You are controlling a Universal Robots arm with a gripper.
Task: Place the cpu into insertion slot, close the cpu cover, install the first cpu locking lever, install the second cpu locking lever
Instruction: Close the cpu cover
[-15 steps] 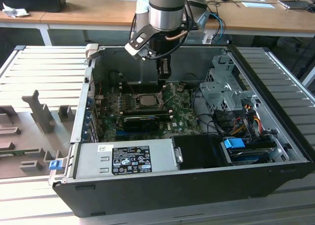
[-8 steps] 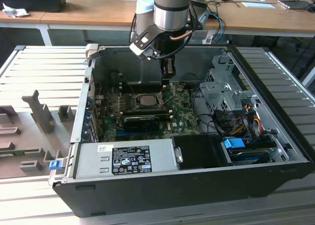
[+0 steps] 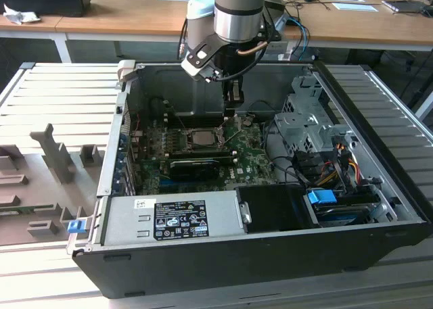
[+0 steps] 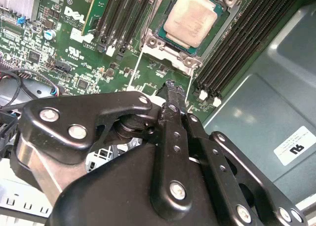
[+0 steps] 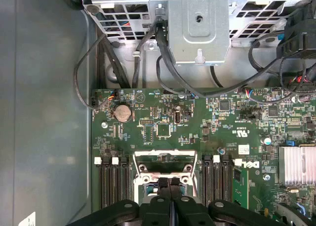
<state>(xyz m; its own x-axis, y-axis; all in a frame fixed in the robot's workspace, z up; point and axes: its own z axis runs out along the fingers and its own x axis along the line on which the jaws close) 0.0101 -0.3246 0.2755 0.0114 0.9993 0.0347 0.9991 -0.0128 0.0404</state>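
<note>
Claw: gripper (image 4: 173,87) fingers pressed together, holding nothing.
Cpu: cpu (image 4: 190,18) lies flat in the slot (image 4: 170,50).
Relation: cpu sits near the fingertips, toward the exterior view's left of them, apart.

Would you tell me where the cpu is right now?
The cpu sits in the insertion slot on the motherboard, between two banks of long black slots, just ahead of the gripper in the second wrist view.

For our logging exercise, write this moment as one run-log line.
cpu: seated in insertion slot | gripper: shut, nothing held, tip just beside the slot | locking levers: state unclear
</note>
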